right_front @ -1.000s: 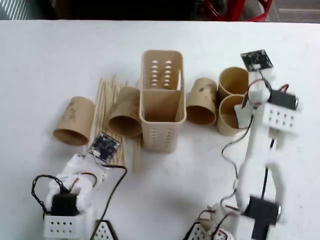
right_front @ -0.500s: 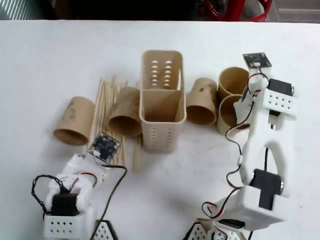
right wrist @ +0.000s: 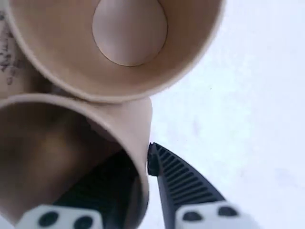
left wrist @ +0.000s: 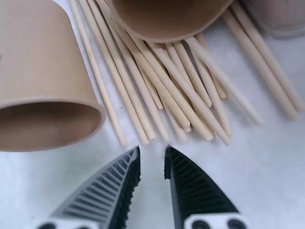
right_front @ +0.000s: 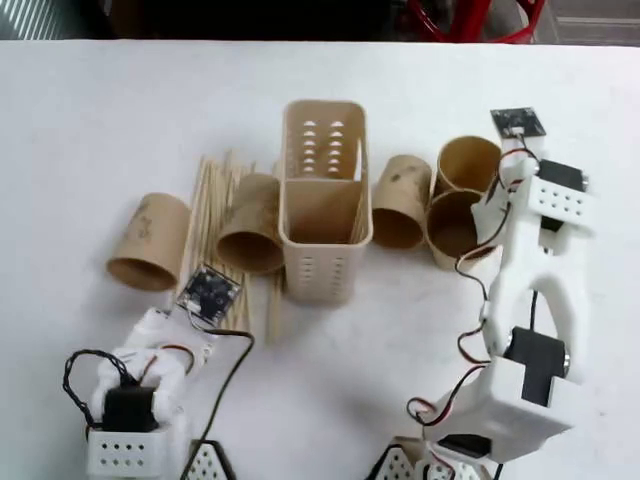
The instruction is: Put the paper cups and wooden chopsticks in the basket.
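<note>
The beige slotted basket [right_front: 322, 200] lies mid-table. Wooden chopsticks [right_front: 213, 195] lie in a heap to its left, between two paper cups on their sides [right_front: 150, 243] [right_front: 250, 225]. Just short of the chopsticks [left wrist: 181, 90] my left gripper [left wrist: 151, 157] is low over the table, shut to a narrow slit with nothing in it. Right of the basket a third cup [right_front: 402, 200] lies on its side next to two more cups. My right gripper [right_front: 487, 215] is shut on the nearer cup [right_front: 450, 225], with one finger inside and one finger [right wrist: 167, 167] outside its wall [right wrist: 143, 129]. The farther cup [right wrist: 128, 43] touches it.
The white table [right_front: 120, 110] has bare room at the far side, the near middle and the far right. The right arm's white body [right_front: 530, 300] and its cables stretch from the near edge up to the cups. The left arm's base [right_front: 130, 410] sits at the near left.
The right arm has stretched farther out and closed on the nearer right cup. That cup has shifted only a little to the left. The left arm kept still.
</note>
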### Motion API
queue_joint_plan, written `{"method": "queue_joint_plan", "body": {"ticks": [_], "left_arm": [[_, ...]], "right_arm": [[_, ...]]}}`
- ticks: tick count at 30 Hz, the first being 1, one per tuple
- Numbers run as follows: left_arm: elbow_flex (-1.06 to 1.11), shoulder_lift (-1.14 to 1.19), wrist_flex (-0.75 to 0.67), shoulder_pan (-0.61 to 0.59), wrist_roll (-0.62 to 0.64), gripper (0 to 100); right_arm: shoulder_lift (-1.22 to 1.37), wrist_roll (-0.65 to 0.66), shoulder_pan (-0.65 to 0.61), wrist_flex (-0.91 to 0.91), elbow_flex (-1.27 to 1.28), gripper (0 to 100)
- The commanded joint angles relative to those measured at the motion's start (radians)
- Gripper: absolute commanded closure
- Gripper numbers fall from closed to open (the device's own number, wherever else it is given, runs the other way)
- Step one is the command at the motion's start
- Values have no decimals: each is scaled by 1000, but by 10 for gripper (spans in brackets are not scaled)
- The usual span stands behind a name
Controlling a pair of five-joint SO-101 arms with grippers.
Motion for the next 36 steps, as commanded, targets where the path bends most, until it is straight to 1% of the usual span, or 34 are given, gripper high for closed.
{"method": "queue_joint_plan", "body": {"ticks": [1, 10, 14, 17, 20, 23, 28, 31, 36], "left_arm": [[-2, 7, 15, -5, -3, 898], [-2, 7, 15, -5, -3, 898], [-2, 7, 15, -5, -3, 898], [-2, 7, 15, -5, -3, 898], [-2, 7, 15, -5, -3, 898], [-2, 7, 15, -5, -3, 898], [-2, 7, 15, -5, -3, 898], [-2, 7, 15, -5, -3, 898], [-2, 7, 15, -5, -3, 898]], "right_arm": [[-97, 2, 36, 13, -44, 981], [-433, 2, 137, 166, -43, 981], [-630, 0, 119, 216, -44, 981], [-794, -6, 30, 237, -46, 981], [-940, -11, -104, 220, -49, 981], [-1009, -89, -243, 148, -49, 981], [-914, -184, -424, 48, -54, 981], [-802, -233, -493, 13, -107, 981], [-611, -290, -596, 12, -250, 981]]}}
